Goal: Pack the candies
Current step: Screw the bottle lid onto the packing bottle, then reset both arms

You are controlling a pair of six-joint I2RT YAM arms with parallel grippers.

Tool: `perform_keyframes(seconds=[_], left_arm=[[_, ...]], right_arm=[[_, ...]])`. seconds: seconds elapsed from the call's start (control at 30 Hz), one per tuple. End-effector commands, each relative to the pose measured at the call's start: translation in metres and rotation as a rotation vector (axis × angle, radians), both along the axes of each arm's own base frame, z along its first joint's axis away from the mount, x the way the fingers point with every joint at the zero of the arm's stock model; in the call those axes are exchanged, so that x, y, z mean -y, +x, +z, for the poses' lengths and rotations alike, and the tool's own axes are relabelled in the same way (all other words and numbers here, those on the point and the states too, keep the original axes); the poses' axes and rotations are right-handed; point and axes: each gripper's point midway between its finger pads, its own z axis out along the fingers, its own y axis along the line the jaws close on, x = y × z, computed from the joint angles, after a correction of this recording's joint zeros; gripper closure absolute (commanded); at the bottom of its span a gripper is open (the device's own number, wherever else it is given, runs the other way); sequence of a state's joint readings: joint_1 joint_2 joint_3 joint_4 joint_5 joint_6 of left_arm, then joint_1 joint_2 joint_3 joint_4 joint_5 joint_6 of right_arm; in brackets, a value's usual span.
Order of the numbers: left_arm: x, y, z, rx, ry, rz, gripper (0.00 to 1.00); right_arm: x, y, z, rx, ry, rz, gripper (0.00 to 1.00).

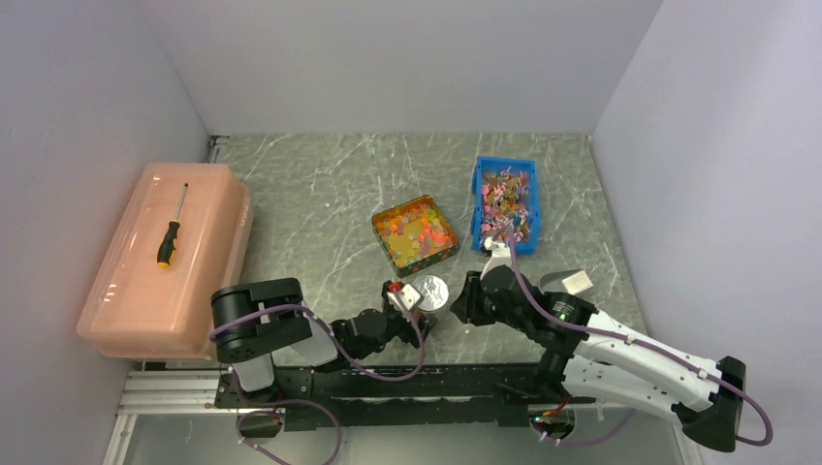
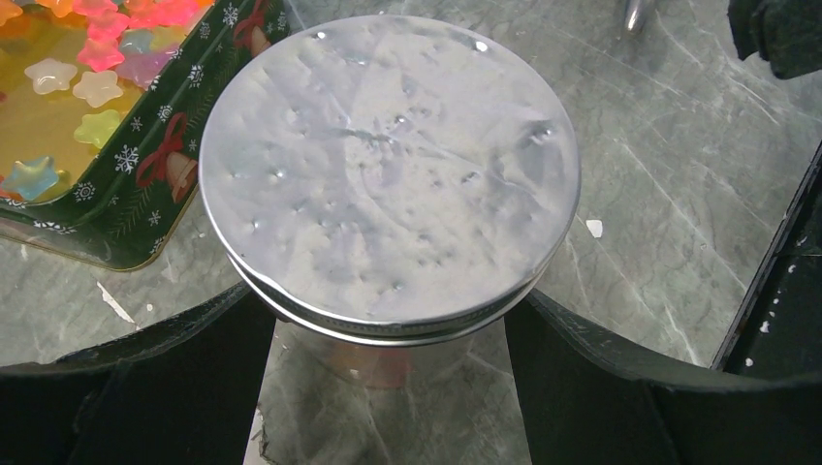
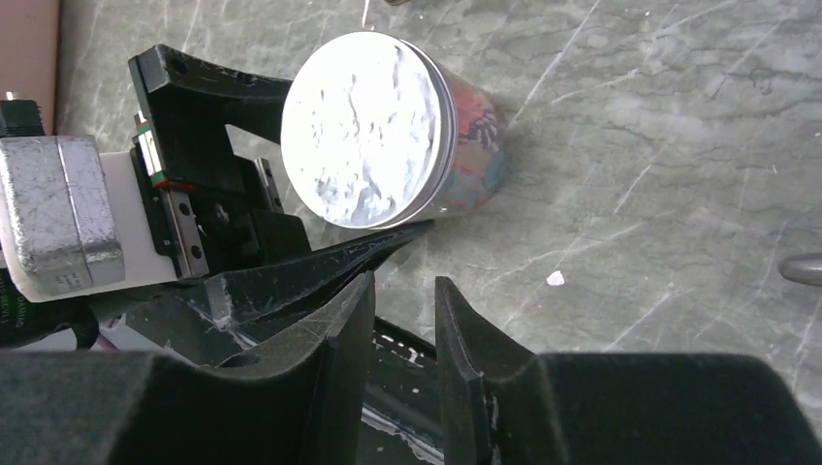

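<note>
At the near edge of the table (image 1: 320, 194), the left gripper (image 2: 390, 373) seems to be clamped on a jar (image 2: 388, 165) with a silver lid, one finger on each side. Just beside it, the right gripper (image 3: 404, 291) has its fingers a little apart, with nothing between them. Behind the jar, the candies (image 1: 415, 229) lie in a square tin (image 1: 383, 244), and further back stands a blue bin (image 1: 477, 199)

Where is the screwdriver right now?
In the overhead view, the screwdriver lies on top of the pink lidded box, which sits at the far left of the table.
</note>
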State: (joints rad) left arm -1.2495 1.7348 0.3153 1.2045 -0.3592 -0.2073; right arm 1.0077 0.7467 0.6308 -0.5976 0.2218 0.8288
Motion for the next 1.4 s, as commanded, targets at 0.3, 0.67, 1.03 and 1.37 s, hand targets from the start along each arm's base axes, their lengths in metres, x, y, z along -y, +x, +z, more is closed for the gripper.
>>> perform_keyframes(seconds=[0.3, 0.67, 1.03, 1.37], left_arm=[[0.007, 0.002, 0.010, -0.039, -0.018, 0.014, 0.21], [0.015, 0.001, 0.014, -0.047, 0.016, -0.003, 0.01], [0.015, 0.000, 0.028, -0.056, 0.061, -0.005, 0.01], [0.011, -0.032, 0.064, -0.089, 0.116, -0.164, 0.01]], right_arm=[[0.011, 0.005, 0.006, 0.057, -0.019, -0.015, 0.63], [0.023, 0.003, 0.013, 0.093, -0.018, -0.022, 0.62], [0.025, 0.005, 0.034, 0.155, 0.003, -0.005, 0.61], [0.025, 0.013, 0.057, 0.224, -0.007, 0.003, 0.58]])
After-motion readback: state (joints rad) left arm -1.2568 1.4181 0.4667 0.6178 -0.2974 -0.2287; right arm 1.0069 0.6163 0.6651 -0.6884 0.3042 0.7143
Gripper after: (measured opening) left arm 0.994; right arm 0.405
